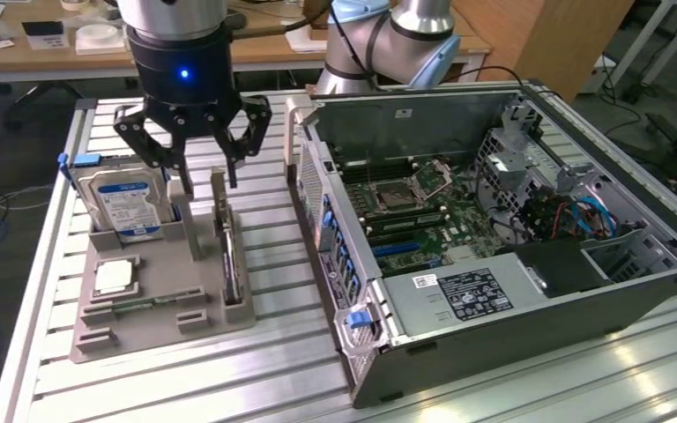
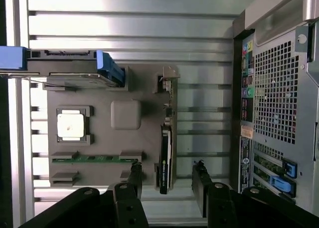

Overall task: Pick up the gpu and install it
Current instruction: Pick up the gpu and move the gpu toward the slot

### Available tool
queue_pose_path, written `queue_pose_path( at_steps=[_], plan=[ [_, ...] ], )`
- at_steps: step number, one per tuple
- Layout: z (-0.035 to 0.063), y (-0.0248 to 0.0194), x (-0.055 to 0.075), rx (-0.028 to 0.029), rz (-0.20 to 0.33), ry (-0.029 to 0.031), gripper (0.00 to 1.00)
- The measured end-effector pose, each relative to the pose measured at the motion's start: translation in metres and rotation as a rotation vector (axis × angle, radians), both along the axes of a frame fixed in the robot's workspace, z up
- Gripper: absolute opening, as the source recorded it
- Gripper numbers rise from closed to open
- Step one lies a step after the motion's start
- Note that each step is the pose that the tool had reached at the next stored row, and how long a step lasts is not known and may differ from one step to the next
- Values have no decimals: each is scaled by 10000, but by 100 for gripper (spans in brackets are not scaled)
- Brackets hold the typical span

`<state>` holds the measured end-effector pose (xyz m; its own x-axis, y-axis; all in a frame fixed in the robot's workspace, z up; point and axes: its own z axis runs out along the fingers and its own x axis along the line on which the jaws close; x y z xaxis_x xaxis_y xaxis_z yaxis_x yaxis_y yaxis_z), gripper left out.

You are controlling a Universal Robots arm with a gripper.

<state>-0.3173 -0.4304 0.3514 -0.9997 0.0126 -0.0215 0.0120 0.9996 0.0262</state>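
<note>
Right now my black claw (image 1: 201, 169) hangs wide open and empty above the thin dark gpu card (image 2: 165, 155). The card stands on edge in the grey plastic holder (image 1: 180, 295) on the slatted metal counter (image 1: 279, 352), presumably so its top edge can be pinched.

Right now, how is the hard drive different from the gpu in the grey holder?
The hard drive is silver with a blue-white label; the gpu is dark. The hard drive is thick; the gpu is thin. The gpu stands nearer the computer case than the hard drive. Both stand on edge in the grey holder.
</note>
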Motion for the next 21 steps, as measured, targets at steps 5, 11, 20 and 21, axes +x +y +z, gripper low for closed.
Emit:
queue_pose_path(
  at_steps=[5,11,20,21],
  plan=[
    [-91,-3,10,1,0,1,53],
    [-200,-5,18,1,50,8,53],
    [-354,-5,21,1,75,8,53],
    [-371,-6,21,1,76,9,53]
  ],
)
